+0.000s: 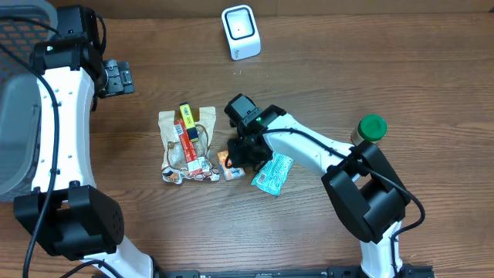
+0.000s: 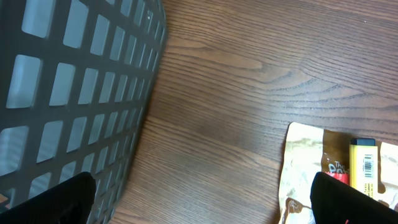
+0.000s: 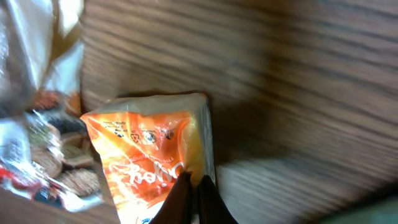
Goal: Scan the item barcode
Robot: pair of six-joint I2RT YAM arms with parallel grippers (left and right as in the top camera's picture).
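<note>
Right hand (image 3: pixel 194 194) pinched shut on corner of orange snack packet (image 3: pixel 146 146) on the table (image 1: pixel 324 85) beside clear snack bag (image 1: pixel 185 147), left hand (image 1: pixel 120 77) wide open near basket (image 1: pixel 19 116).

Overhead: I saw bright, even light from above, table (image 1: pixel 370 69) sharp, soft short shadows beside right arm (image 1: pixel 309 143). Left wrist: grain crisp, basket (image 2: pixel 74 93) slightly soft (too close). Right wrist: I got heavy motion smear across wood, orange packet (image 3: pixel 149 143) fairly sharp, print readable, top-left corner washed out.
</note>
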